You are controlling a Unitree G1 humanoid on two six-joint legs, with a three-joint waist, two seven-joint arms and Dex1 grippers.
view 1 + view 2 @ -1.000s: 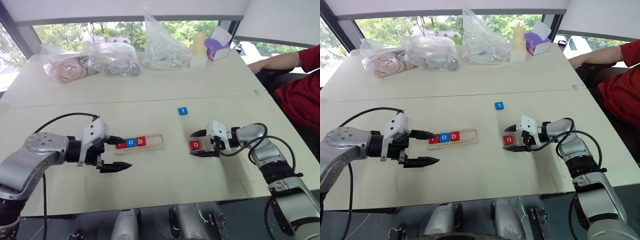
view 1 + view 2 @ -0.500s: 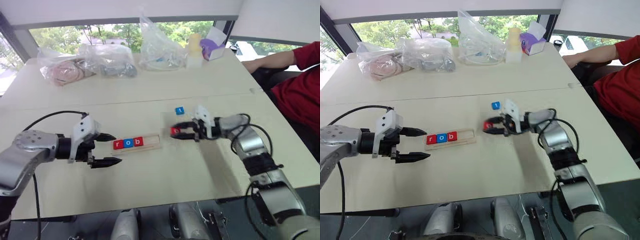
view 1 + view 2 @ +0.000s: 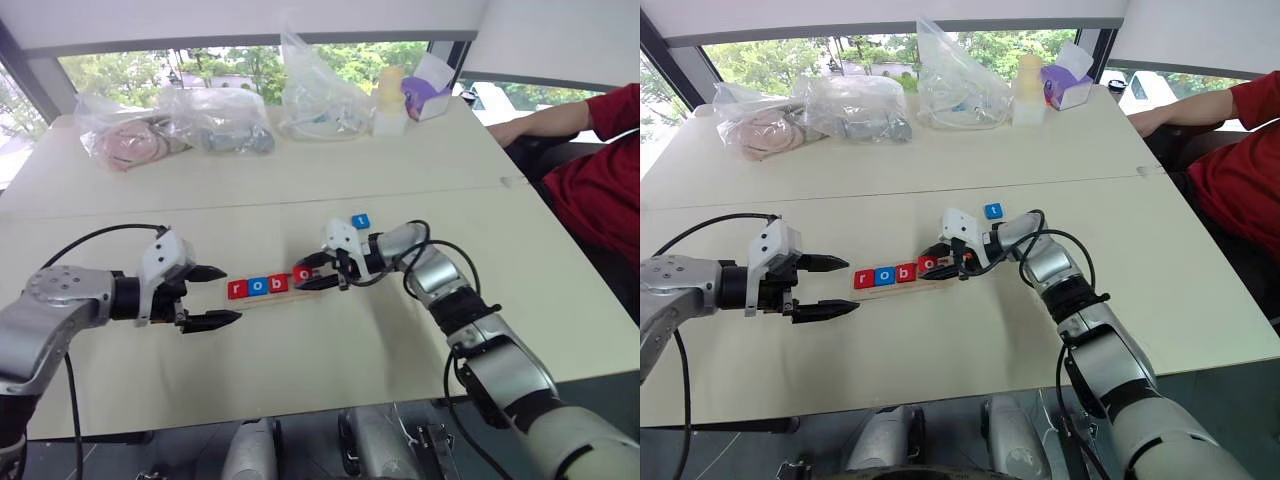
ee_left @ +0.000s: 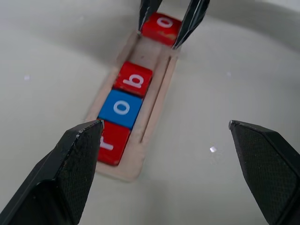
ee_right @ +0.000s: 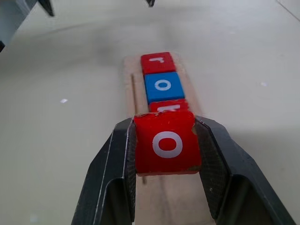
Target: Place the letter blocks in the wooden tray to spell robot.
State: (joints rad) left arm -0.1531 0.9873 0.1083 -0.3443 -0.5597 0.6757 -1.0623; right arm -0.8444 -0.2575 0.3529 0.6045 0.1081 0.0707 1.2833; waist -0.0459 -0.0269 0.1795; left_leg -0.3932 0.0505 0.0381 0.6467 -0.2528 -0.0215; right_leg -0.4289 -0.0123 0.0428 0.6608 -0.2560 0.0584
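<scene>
Right gripper (image 5: 167, 154): clamped on the red o block (image 5: 166, 143), black fingers on its two side edges, tile face up.
Key relation: that block hangs over the wooden tray (image 3: 275, 297), just past the b (image 4: 133, 79), in line with the tray's long axis; the fourth slot lies right beneath, judging by the wrist views.
Left gripper (image 3: 212, 297): jaws wide apart, empty, near the tray's r end.
Tray: pale wood, raised rim, mid-table; r (image 3: 236, 290), o (image 3: 256, 287), b seated.
Blue t block (image 3: 362, 221): flat glossy tile, loose beyond the right arm, toward the table's far edge.

left hand (image 3: 214, 297) spread wide, right hand (image 3: 311, 275) clamped
</scene>
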